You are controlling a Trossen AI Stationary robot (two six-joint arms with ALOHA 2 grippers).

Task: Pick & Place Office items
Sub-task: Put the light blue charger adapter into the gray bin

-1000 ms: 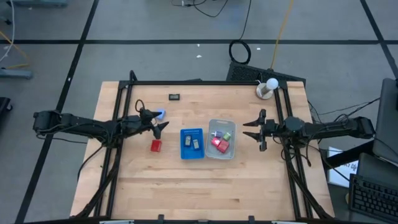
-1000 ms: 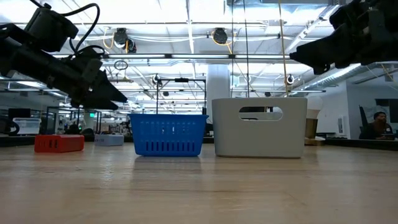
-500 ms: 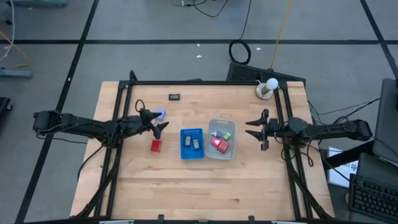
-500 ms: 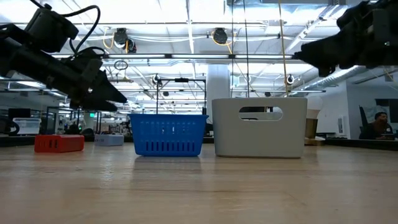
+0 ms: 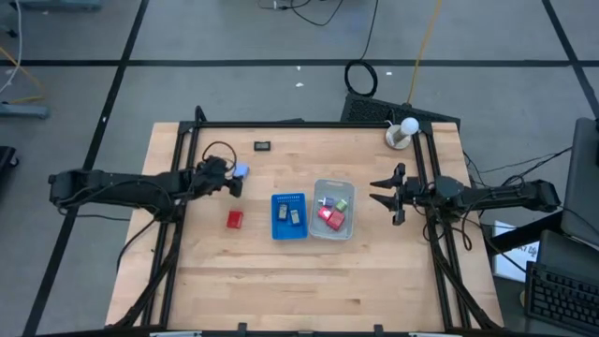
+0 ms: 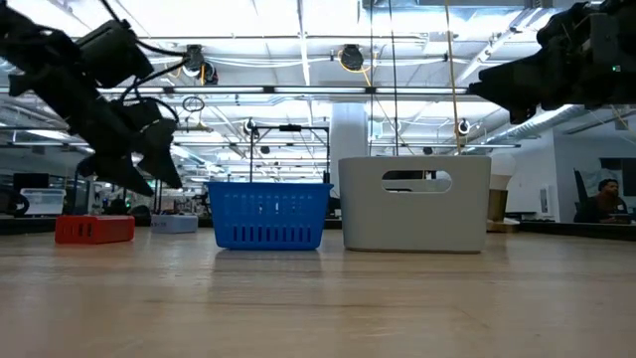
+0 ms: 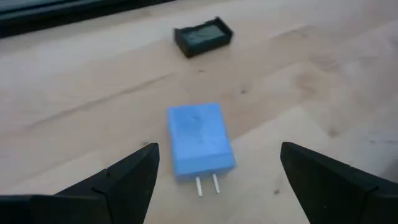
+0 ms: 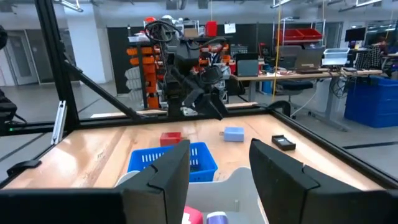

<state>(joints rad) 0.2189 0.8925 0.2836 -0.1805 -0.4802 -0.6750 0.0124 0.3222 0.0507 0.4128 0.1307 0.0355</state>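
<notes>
My left gripper (image 5: 230,181) is open and tipped down over the pale blue block (image 7: 200,140). That block has two metal prongs and lies flat on the wood (image 5: 242,171). My fingers stand on either side of it, apart from it. A black flat piece (image 7: 203,36) lies beyond, near the far edge (image 5: 263,145). A red block (image 5: 234,219) rests on the table left of the blue ribbed tray (image 5: 289,216). The clear tray (image 5: 333,209) holds red, green and pale pieces. My right gripper (image 5: 384,194) is open and hovers right of the clear tray.
Dark flat pieces lie in the blue tray (image 6: 268,214), which stands beside the pale tray (image 6: 415,204) at the table's middle. A white round object (image 5: 402,132) sits at the far right corner. Black frame rails run along both sides. Bare wood fills the near half.
My left gripper has drawn back toward the table's left and far edge, from beside the red block to the pale blue block. It has tipped its fingers downward. Its fingers stay open. The blocks have not moved.
</notes>
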